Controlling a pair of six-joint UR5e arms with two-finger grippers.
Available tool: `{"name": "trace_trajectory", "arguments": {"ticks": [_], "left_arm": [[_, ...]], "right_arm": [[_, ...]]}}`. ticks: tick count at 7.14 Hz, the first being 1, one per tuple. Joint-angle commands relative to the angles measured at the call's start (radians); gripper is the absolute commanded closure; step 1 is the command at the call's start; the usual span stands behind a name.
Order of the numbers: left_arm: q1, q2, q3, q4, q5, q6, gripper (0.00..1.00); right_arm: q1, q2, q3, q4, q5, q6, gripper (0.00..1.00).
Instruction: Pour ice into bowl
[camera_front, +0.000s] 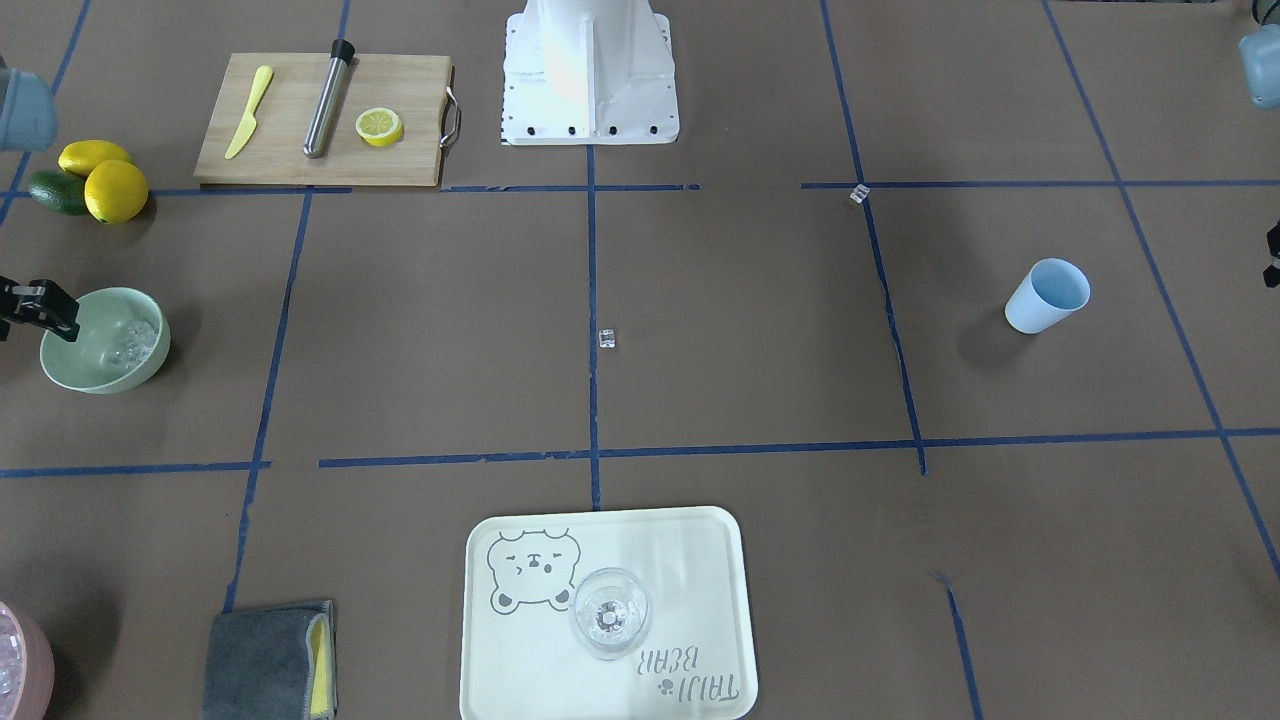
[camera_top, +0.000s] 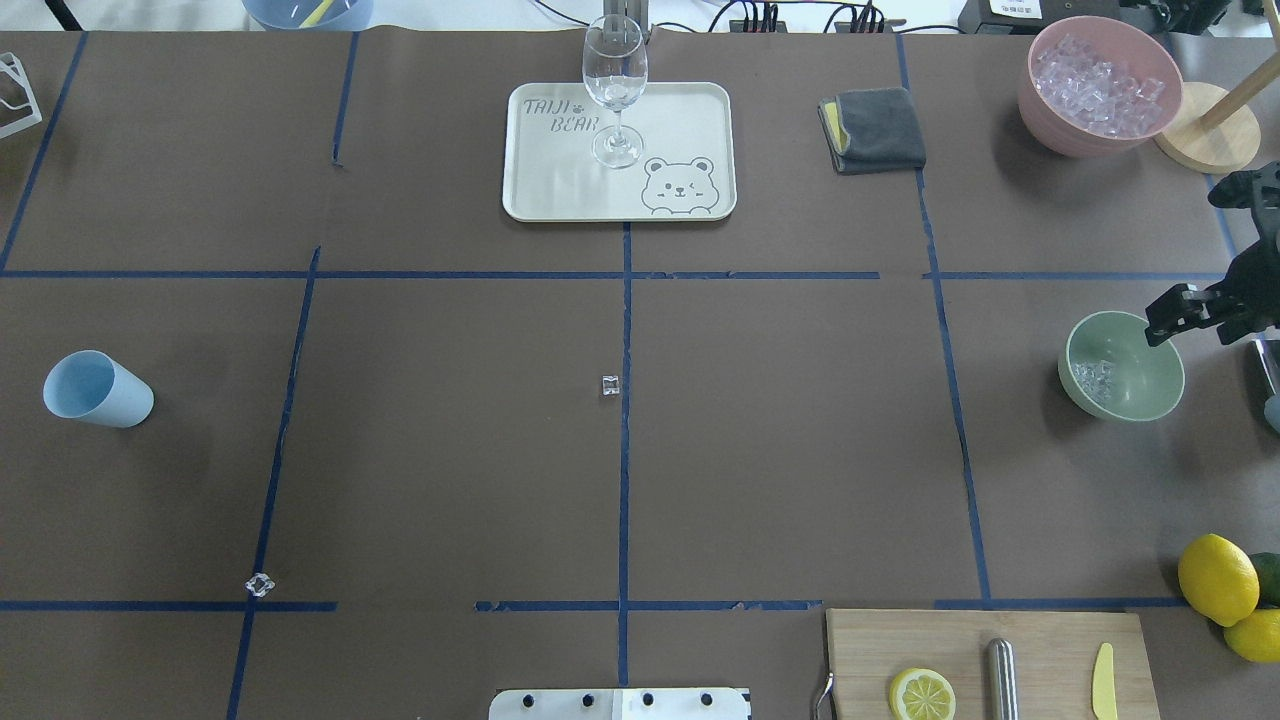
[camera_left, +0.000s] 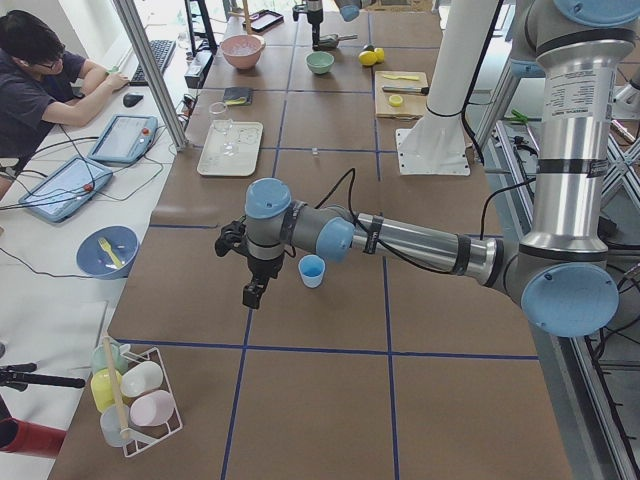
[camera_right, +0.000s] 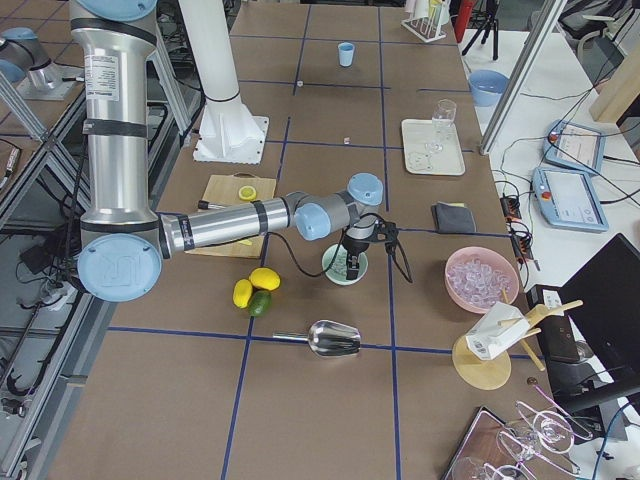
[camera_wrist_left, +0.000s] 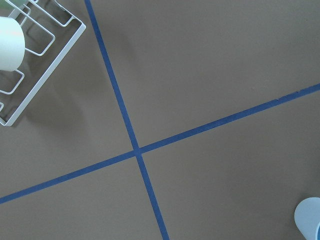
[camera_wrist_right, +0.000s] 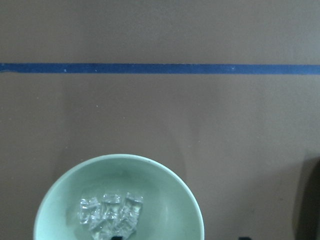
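The mint-green bowl (camera_front: 105, 340) stands near the table's right end and holds a small heap of clear ice (camera_front: 133, 342). It also shows in the overhead view (camera_top: 1120, 365) and in the right wrist view (camera_wrist_right: 120, 200), with the ice (camera_wrist_right: 110, 212) in its bottom. My right gripper (camera_top: 1178, 312) hovers just above the bowl's outer rim, open and empty. My left gripper (camera_left: 250, 272) hangs beside the upright light blue cup (camera_left: 312, 270); I cannot tell whether it is open or shut.
Two stray ice cubes (camera_top: 610, 385) (camera_top: 260, 585) lie on the table. A pink tub of ice (camera_top: 1100, 85), a grey cloth (camera_top: 872, 130), the tray with a stemmed glass (camera_top: 615, 90), lemons (camera_top: 1217, 578), a cutting board (camera_top: 985, 660) and a metal scoop (camera_right: 330, 340) stand around.
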Motion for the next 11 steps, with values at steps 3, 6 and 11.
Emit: {"name": "trace_trajectory", "arguments": {"ticks": [3, 6, 11], "left_arm": [[-0.07, -0.001, 0.015, 0.05, -0.043, 0.03, 0.0], [-0.109, 0.014, 0.206, 0.044, -0.168, 0.188, 0.0], [-0.117, 0.019, 0.205, 0.044, -0.17, 0.173, 0.0]], "right_arm": [[0.266, -0.006, -0.01, -0.196, 0.04, -0.511, 0.0], [0.388, -0.049, -0.009, -0.195, 0.197, -0.512, 0.0], [0.423, -0.057, -0.026, -0.189, 0.197, -0.499, 0.0]]}}
